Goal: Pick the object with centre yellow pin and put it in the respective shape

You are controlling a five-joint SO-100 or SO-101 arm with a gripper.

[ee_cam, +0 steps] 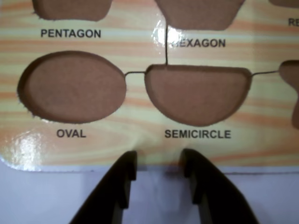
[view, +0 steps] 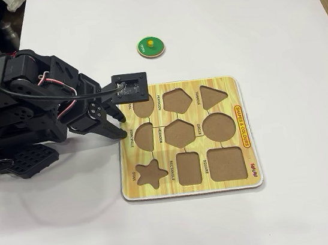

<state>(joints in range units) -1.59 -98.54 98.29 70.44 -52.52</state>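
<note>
STEP: approach for pick, disc not yet grasped | TOOL: spread, empty, held at board edge, 9 o'clock side | DISC: on worktop, 12 o'clock of board, well apart | CIRCLE cutout: vacant | ADVICE: tool to be centred over yellow knob before closing

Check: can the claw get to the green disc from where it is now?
Probably yes. The claw, open and empty, sits at the board's edge; the green disc lies alone on bare table beyond, nothing between.
</note>
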